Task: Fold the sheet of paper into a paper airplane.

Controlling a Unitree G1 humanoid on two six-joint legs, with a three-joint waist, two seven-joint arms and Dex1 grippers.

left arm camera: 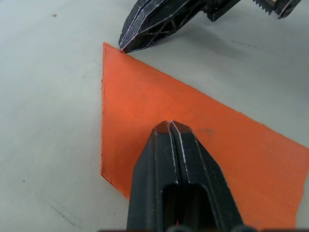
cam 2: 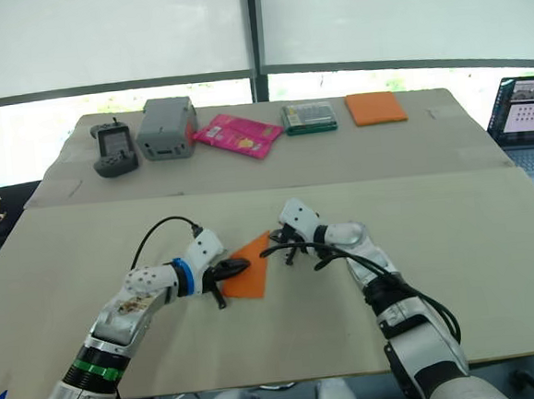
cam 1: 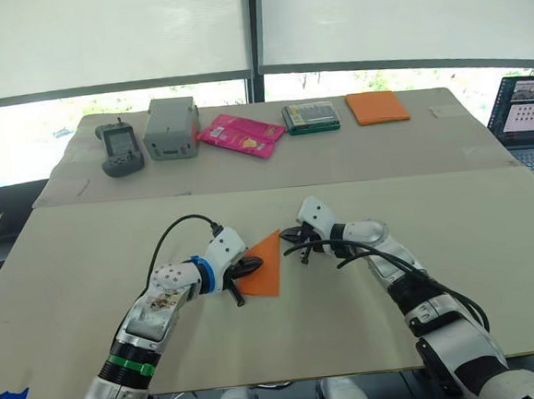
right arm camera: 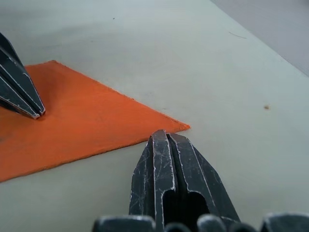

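Observation:
The sheet of paper [cam 1: 267,266] is thin and bright orange. It lies flat on the near table, folded into a pointed triangular wedge with its tip toward the far right. My left gripper [cam 1: 251,264] is shut, and its closed tip [left arm camera: 169,124] presses down on the middle of the paper [left arm camera: 145,96]. My right gripper [cam 1: 291,239] is also shut. Its closed tip [right arm camera: 161,135] rests on the table right at the pointed corner of the paper [right arm camera: 87,125], touching or nearly touching its edge. Nothing is held between either pair of fingers.
Along the far table stand a handheld device [cam 1: 120,148], a grey box [cam 1: 170,128], a pink packet [cam 1: 241,134], a green box [cam 1: 311,116] and an orange pad [cam 1: 377,107]. A laptop [cam 1: 526,119] sits at the right edge. Blue tape [cam 1: 12,397] marks the front left corner.

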